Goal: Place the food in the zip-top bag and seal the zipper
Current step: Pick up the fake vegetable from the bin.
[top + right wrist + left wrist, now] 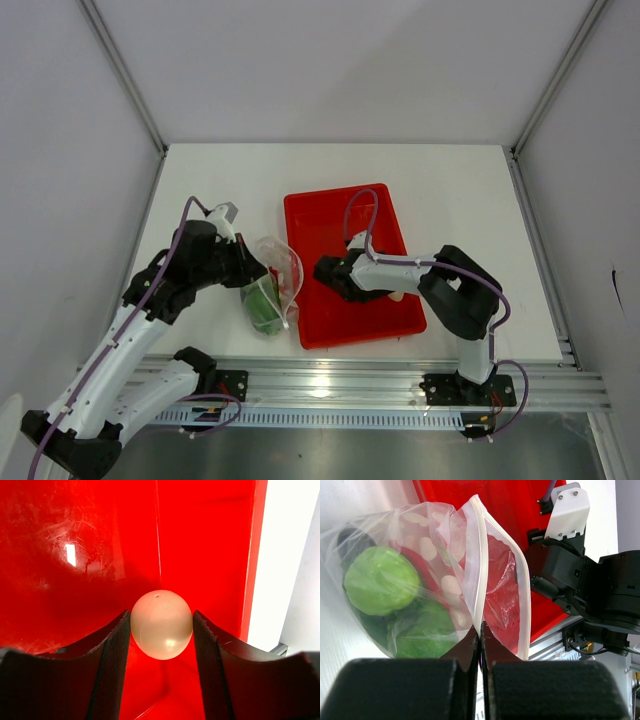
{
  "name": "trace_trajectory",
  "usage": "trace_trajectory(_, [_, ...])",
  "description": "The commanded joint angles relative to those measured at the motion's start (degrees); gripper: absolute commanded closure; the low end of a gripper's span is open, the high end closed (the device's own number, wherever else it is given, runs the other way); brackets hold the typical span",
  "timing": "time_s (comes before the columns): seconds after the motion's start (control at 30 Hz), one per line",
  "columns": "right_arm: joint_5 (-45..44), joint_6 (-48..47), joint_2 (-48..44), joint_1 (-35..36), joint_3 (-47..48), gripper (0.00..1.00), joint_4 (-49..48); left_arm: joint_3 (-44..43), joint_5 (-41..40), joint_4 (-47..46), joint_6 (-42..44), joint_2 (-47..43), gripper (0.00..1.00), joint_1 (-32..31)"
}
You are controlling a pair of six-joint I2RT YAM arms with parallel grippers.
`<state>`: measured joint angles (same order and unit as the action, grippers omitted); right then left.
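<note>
The clear zip-top bag (272, 283) lies left of the red tray (345, 210) with its mouth open. Through the plastic I see a round green piece (380, 580), another green piece (422, 635), red and white bits. My left gripper (480, 630) is shut on the near side of the whitish zipper strip (479, 555); the other side (520, 580) bows away. My right gripper (161, 616) is over the tray's near right part, its pads against both sides of the white egg-like piece (161, 625).
The red tray's floor (75, 555) fills the right wrist view, its rim (252, 555) on the right. The right arm's wrist (580, 575) is close beside the bag's mouth. A metal rail (350, 380) runs along the table's near edge.
</note>
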<state>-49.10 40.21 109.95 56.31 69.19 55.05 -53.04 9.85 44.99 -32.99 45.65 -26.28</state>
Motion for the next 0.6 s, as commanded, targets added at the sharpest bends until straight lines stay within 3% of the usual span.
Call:
trace_trajectory(0.0, [-2.7, 2.5, 0.4, 0.4, -0.4, 0.49, 0.3, 0.4, 1.4, -1.7, 0.0, 0.1, 1.00, 0.0])
trace_trajectory(0.33, [-1.9, 1.1, -2.0, 0.4, 1.1, 0.61, 0.2, 0.7, 1.4, -1.9, 0.1, 0.1, 0.99, -0.1])
trace_trajectory(0.57, [4.1, -3.5, -11.1, -0.7, 3.8, 0.69, -3.3, 0.7, 1.3, -1.9, 0.1, 0.1, 0.99, -0.1])
